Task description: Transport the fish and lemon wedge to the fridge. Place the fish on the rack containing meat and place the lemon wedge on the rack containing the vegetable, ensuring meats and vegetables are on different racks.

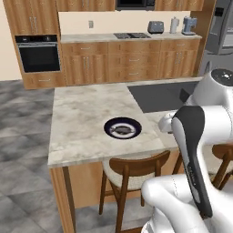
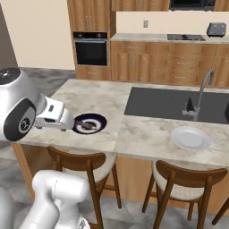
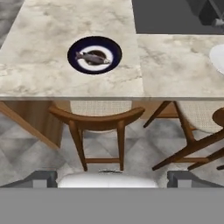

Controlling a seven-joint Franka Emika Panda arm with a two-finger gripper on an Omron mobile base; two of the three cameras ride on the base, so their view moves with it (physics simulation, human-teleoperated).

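From the left, the fish (image 1: 121,130) lies on its navy plate (image 1: 109,124) on the counter (image 1: 82,113). From the right, likewise. Hand view: jaws (image 3: 112,178) spread wide and empty, fish far ahead; best descend squarely across its slim body.

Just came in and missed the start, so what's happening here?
The robot arm is facing a kitchen island, its pincer open and holding nothing. A small fish lies on a navy plate near the counter's edge, above a wooden chair. Nothing has been picked up yet.
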